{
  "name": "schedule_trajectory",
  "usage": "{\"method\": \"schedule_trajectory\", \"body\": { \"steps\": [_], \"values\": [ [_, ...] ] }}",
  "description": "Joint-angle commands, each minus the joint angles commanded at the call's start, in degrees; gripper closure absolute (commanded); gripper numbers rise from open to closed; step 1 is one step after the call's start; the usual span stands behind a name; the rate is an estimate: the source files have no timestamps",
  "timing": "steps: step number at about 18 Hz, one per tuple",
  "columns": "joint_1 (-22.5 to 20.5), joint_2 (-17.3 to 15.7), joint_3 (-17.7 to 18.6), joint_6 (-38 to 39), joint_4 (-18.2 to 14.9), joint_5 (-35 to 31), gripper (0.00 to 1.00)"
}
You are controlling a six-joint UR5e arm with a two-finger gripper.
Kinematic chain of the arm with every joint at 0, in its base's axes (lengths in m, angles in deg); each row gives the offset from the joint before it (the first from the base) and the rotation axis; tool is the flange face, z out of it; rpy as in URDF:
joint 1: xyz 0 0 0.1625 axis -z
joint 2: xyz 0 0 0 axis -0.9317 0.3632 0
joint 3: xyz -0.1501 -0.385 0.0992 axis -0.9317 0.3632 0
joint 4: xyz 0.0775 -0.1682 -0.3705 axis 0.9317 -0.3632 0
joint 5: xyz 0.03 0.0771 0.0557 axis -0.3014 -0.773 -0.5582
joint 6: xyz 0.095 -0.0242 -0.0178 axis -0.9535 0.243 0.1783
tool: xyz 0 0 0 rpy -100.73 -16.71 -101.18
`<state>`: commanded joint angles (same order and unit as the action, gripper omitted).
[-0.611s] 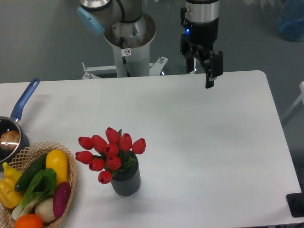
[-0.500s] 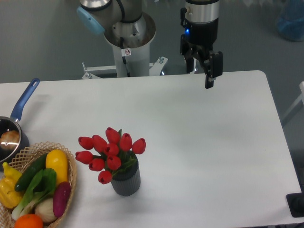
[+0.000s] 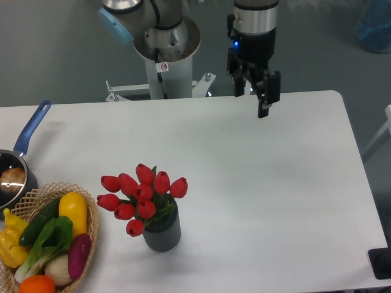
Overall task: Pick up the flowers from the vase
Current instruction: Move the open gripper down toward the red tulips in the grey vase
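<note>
The flowers (image 3: 143,198) are a bunch of red tulip buds with green leaves, standing in the vase (image 3: 162,231), a small dark grey ribbed cylinder near the table's front left. My gripper (image 3: 252,102) hangs over the far edge of the table, well behind and to the right of the flowers. Its two black fingers (image 3: 266,97) stand apart with nothing between them.
A wicker basket (image 3: 93,241) with colourful vegetables sits at the front left corner. A blue-handled metal saucepan (image 3: 15,168) stands at the left edge. The robot's base (image 3: 165,58) is behind the table. The white table (image 3: 275,201) reaches to the right.
My gripper has shifted slightly to the left along the far edge of the table. The flowers and vase have not moved.
</note>
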<state>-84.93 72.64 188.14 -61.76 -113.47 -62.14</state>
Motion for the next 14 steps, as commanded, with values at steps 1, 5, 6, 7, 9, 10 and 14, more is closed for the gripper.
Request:
{"method": "schedule_trajectory", "body": {
  "steps": [1,5,6,7,9,10,14],
  "values": [
    [0.00,0.00,0.97,0.62,0.80,0.53,0.00],
    [0.35,1.66,2.29,3.52,1.51,1.85,0.00],
    [0.52,2.63,2.21,3.52,1.51,4.21,0.00],
    [0.53,3.77,2.12,3.35,1.59,7.01,0.00],
    [0.61,5.53,2.12,3.09,2.55,9.94,0.00],
    [0.70,6.15,2.12,3.09,3.17,9.94,0.00],
    [1.93,9.57,1.24,3.52,3.53,10.73,0.00]
  ]
}}
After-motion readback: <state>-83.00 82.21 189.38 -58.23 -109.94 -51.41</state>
